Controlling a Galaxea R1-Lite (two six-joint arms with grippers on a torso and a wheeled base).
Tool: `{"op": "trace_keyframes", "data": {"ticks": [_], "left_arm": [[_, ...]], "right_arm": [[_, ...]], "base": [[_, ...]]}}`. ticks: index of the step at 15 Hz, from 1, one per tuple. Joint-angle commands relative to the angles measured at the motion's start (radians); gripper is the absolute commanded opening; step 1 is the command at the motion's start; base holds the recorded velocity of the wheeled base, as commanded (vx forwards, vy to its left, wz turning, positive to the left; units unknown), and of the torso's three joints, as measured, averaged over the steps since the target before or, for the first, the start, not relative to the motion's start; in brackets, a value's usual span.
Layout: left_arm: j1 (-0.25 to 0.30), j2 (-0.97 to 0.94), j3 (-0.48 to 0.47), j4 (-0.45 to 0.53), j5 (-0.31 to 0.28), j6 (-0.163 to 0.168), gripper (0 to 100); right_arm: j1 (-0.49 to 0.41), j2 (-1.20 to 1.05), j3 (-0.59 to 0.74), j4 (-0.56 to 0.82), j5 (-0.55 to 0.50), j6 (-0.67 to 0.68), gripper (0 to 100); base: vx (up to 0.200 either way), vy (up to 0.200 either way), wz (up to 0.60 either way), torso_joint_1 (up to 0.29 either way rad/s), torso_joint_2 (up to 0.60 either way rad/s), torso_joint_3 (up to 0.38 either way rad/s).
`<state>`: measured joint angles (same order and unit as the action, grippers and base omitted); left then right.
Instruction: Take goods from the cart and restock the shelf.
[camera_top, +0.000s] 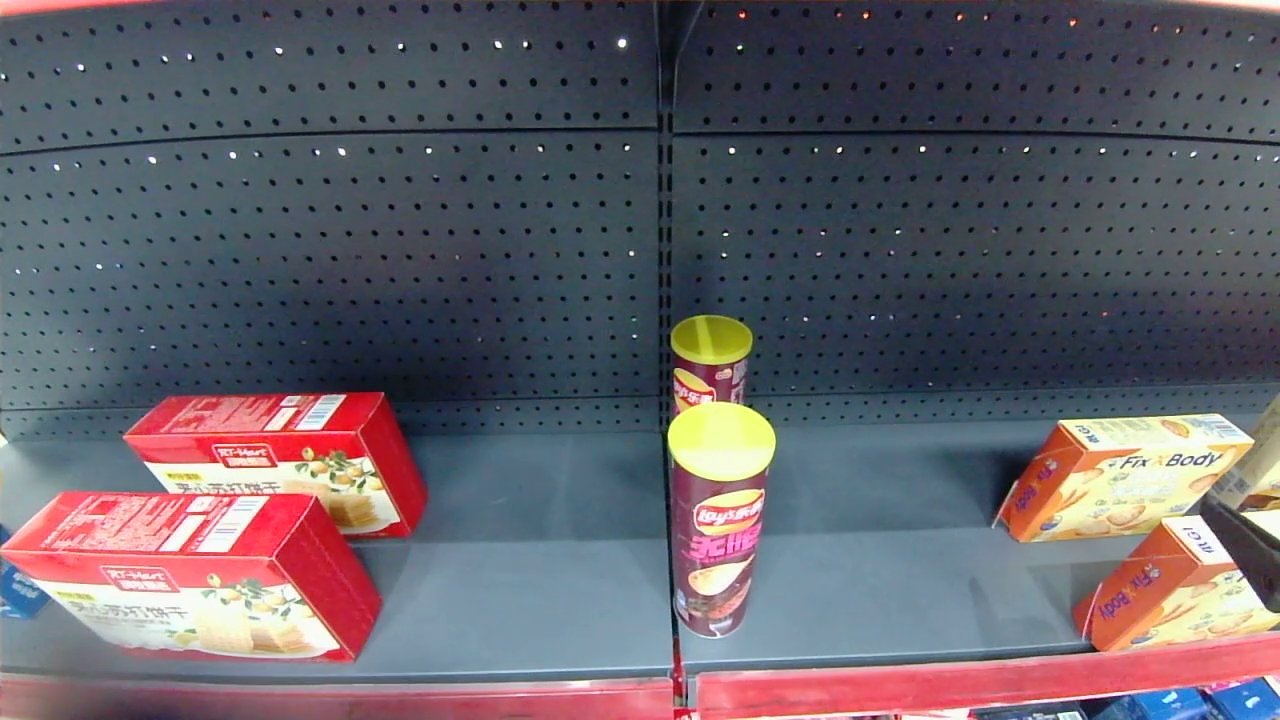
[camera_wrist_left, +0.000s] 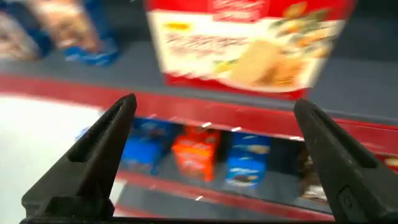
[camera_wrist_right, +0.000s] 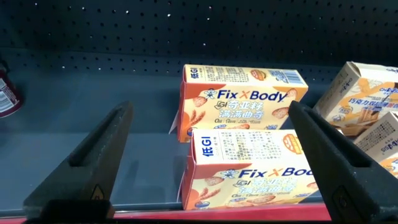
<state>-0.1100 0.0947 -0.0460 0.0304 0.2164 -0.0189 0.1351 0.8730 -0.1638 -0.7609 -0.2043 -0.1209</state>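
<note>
Chip cans are standing one behind the other on the shelf between red cracker boxes and orange biscuit boxes, fronts facing shoppers, while you are holding the left gripper and right gripper wide open and empty, seemingly ready to fetch more.

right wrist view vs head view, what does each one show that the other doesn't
Right wrist view adds: the right claw open, its fingers wide apart, and more of the beige boxes.
Head view adds: the front red box and rear red box on the shelf's left, and the rear chip can standing behind the front chip can.
Shared: the rear orange box and front orange box on the grey shelf; the wrist view also catches the edge of a maroon can.
</note>
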Motion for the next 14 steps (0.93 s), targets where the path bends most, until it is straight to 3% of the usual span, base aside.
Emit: {"op": "trace_keyframes", "data": {"ticks": [1, 4, 14], "left_arm": [[0.001, -0.006, 0.028, -0.012, -0.121, -0.009, 100], [0.0, -0.006, 0.044, -0.029, -0.207, 0.016, 100], [0.026, -0.004, 0.044, -0.029, -0.206, 0.011, 100]], "right_arm": [[-0.003, -0.005, 0.004, 0.0, 0.0, 0.0, 100], [-0.003, -0.005, 0.01, -0.002, 0.002, 0.0, 100], [-0.003, -0.069, 0.004, 0.021, -0.006, -0.005, 100]], "base": [[0.0, 0.0, 0.0, 0.0, 0.0, 0.0], [0.0, 0.0, 0.0, 0.0, 0.0, 0.0], [0.0, 0.0, 0.0, 0.0, 0.0, 0.0]]}}
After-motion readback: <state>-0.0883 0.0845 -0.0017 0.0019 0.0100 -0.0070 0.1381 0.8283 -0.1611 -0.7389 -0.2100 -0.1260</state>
